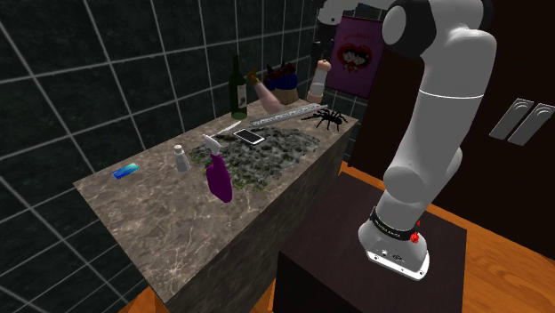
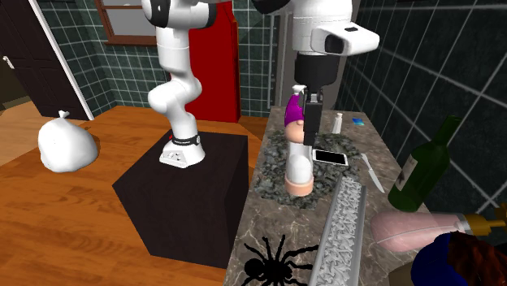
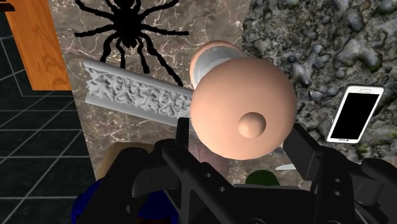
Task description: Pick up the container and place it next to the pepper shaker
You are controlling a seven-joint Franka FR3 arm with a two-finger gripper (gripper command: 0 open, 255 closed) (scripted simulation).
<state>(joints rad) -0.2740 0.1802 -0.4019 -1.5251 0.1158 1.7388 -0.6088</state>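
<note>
My black gripper (image 2: 304, 130) is shut on a peach-coloured container with a pale band (image 2: 299, 169). Its fingers (image 3: 183, 139) clasp the rounded knobbed top (image 3: 245, 108). The container (image 1: 317, 83) hangs a little tilted over the far end of the marble counter (image 1: 178, 231), close to a black toy spider (image 1: 327, 118). The small white pepper shaker (image 1: 181, 158) stands farther along the counter, beside a purple spray bottle (image 1: 218, 174). In the second exterior view the pepper shaker (image 2: 336, 123) is behind the gripper.
A phone (image 3: 356, 114) lies on a rough dark mat (image 1: 267, 151) under the gripper. An ornate grey strip (image 2: 341, 223), a knife (image 2: 372, 172), a green wine bottle (image 2: 422, 166), a lying pink bottle (image 2: 410, 231) and a blue object (image 1: 126, 171) share the counter. A white bag (image 2: 67, 145) lies on the floor.
</note>
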